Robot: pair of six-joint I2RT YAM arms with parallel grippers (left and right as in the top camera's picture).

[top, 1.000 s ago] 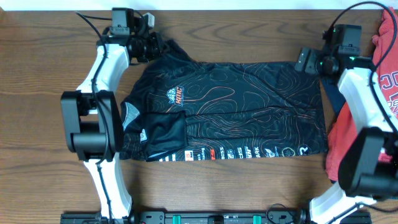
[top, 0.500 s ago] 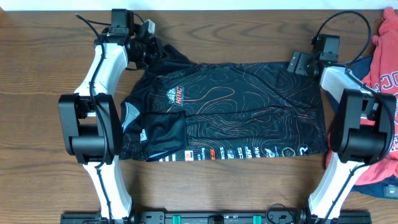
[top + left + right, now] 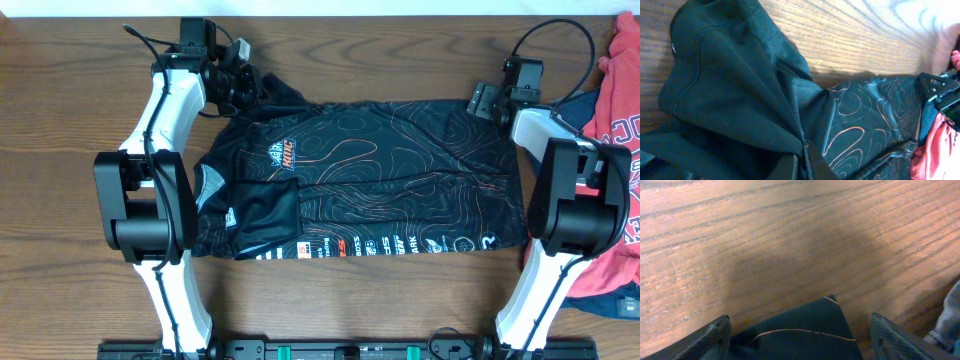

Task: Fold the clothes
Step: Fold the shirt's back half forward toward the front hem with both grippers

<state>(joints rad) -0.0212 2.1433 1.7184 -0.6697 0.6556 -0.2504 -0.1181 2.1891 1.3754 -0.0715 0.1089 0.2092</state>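
Observation:
The clothes, a black jersey with thin orange contour lines and white lettering along its near hem, lie spread flat across the middle of the table. My left gripper is at the jersey's far left sleeve and is shut on a fold of the black fabric; the fingertips pinch the cloth between them. My right gripper hovers at the far right corner. Its fingers stand wide apart, open, with the jersey's corner lying between them, untouched.
A heap of red clothes with a blue piece under it lies along the right edge, close to the right arm. Bare wooden table runs behind the jersey. A black rail borders the near edge.
The right arm has swung in and its gripper now sits at the jersey's far right corner, its jaws a little narrower. The left gripper stays pinched on the sleeve.

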